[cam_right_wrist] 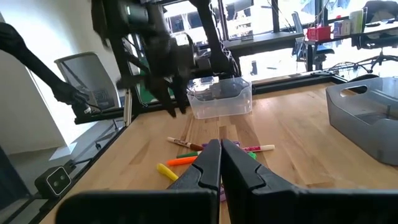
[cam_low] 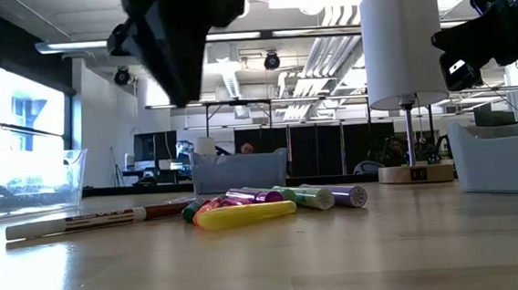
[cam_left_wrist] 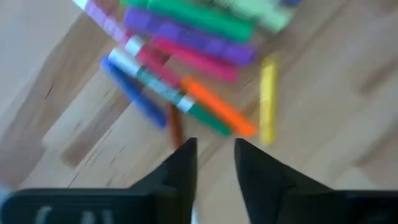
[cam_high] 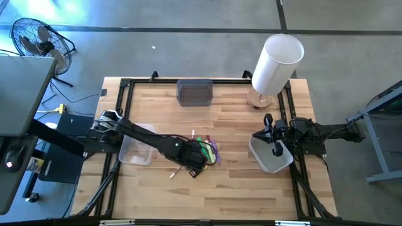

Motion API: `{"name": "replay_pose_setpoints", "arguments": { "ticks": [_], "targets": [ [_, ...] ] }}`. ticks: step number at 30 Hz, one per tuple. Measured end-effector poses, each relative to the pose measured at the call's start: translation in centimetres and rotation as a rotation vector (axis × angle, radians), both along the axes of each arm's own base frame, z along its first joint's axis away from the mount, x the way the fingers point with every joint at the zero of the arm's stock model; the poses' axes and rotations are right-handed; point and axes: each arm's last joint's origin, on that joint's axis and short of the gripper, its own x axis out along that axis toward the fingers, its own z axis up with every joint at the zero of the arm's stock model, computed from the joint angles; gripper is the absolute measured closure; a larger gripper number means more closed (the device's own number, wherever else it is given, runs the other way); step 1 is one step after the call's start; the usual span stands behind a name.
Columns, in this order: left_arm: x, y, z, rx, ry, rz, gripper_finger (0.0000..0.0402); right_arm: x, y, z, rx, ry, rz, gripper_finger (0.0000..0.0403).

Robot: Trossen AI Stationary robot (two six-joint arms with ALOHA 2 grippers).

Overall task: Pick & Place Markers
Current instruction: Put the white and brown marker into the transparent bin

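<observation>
Several markers (cam_high: 208,150) in green, purple, pink, orange, blue and yellow lie in a loose pile on the wooden table, mid-table; the left wrist view shows them (cam_left_wrist: 199,43) blurred. One long white-and-red marker (cam_low: 72,222) lies apart, on the pile's left. My left gripper (cam_left_wrist: 214,149) hangs above the table just on the near side of the pile, pointing steeply down, open, with nothing between its fingers; an orange marker (cam_left_wrist: 217,106) and a yellow one (cam_left_wrist: 267,99) lie just beyond its tips. My right gripper (cam_right_wrist: 221,155) waits shut and level at the table's right (cam_high: 256,135).
A clear plastic bin (cam_high: 135,150) stands left of the pile under my left arm. A grey bin (cam_high: 195,93) sits at the far edge, a white bin (cam_high: 270,160) at the right below my right arm, and a white lamp (cam_high: 276,63) at the far right.
</observation>
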Motion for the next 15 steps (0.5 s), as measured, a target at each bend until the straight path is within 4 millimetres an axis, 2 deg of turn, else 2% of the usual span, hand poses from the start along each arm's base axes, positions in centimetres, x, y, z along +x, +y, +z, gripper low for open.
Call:
{"name": "replay_pose_setpoints", "arguments": {
  "ticks": [6, 8, 11, 13, 15],
  "targets": [
    [0.1, -0.1, -1.4, -0.014, 0.081, 0.047, 0.0230, 0.0, 0.0, 0.0, 0.000, -0.001, 0.000, 0.0402],
    [0.8, 0.0, -2.2, -0.073, 0.094, 0.056, 0.0225, 0.0, 0.0, 0.0, 0.000, -0.001, -0.001, 0.0402],
    [0.5, -0.1, -3.5, -0.062, 0.189, 0.046, 0.0223, 0.0, 0.0, 0.0, 0.000, -0.002, -0.001, 0.0402],
    [1.3, -0.4, -4.4, -0.083, 0.185, 0.018, 0.0222, 0.0, 0.0, 0.0, 0.000, -0.001, -0.001, 0.0402],
    [0.6, -0.5, -5.7, -0.057, 0.274, 0.000, 0.0222, 0.0, 0.0, 0.0, 0.000, -0.001, -0.001, 0.0402]
  ]
}}
